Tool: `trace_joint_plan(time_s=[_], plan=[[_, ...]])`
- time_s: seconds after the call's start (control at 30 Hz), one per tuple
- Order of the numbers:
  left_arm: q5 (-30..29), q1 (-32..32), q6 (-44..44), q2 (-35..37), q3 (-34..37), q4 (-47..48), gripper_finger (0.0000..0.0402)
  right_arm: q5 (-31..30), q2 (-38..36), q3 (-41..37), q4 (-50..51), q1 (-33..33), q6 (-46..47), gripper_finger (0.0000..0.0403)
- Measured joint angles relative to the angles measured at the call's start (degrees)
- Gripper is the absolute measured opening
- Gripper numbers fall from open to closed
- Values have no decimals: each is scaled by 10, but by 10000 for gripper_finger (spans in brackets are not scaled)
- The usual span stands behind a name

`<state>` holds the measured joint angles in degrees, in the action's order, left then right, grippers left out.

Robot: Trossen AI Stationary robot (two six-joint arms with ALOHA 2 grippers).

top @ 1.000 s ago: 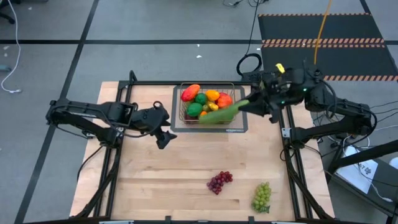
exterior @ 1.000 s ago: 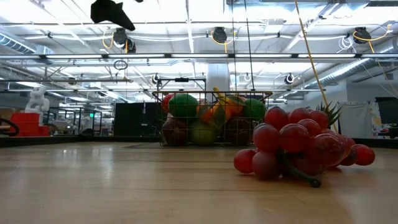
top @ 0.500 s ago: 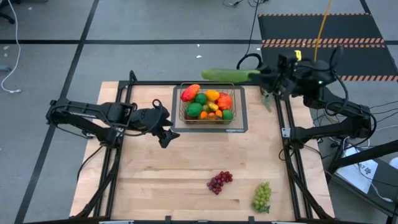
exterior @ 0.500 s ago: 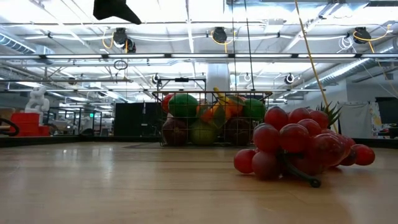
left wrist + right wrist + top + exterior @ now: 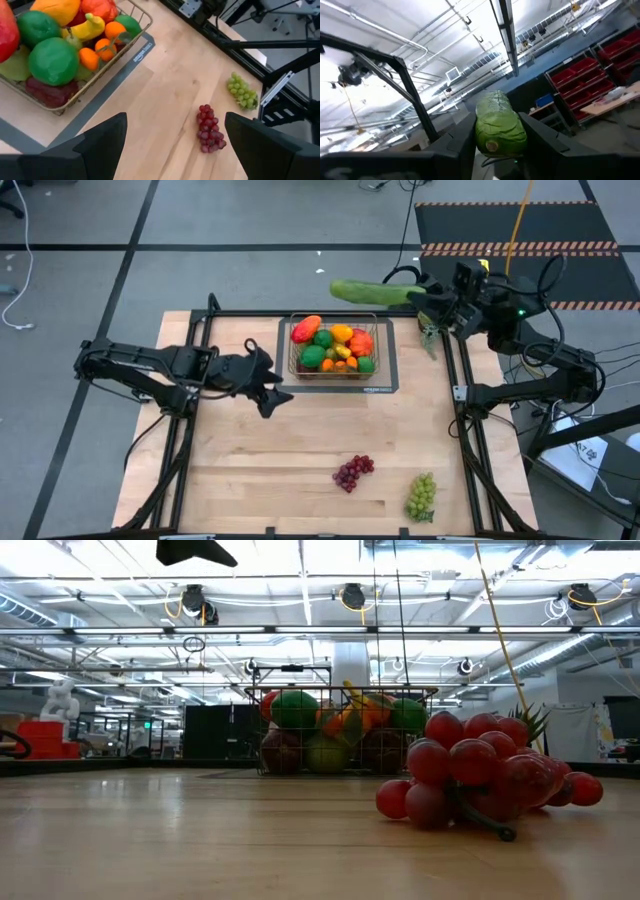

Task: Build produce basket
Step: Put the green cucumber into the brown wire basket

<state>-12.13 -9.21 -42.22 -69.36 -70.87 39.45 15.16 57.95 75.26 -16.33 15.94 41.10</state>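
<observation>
Up went the long green toy cucumber (image 5: 372,292), pinched in the right hand (image 5: 428,300), likely to clear the brown wire basket (image 5: 334,348); left hand (image 5: 268,393) spread.

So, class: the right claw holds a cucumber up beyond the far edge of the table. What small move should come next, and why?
Probably swing the right claw back toward the basket. It grips the cucumber by one end, beyond the table's far edge and pointing out over the floor. The basket already looks heaped with produce, so it should go across the top.
</observation>
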Motion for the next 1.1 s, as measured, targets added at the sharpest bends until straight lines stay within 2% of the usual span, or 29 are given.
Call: trace_joint_plan(time_s=[0.47,0.8,1.03,1.1], plan=[[-19,-22,-1,0,0,-3,335,0,0,0,-2,0,-251,128],[-30,-22,-1,0,0,-2,335,0,0,0,-12,0,-481,128],[-30,-21,-2,0,0,-2,335,1,0,0,-27,0,-698,128],[-30,-21,-2,0,0,-2,335,1,0,0,-27,0,-726,128]])
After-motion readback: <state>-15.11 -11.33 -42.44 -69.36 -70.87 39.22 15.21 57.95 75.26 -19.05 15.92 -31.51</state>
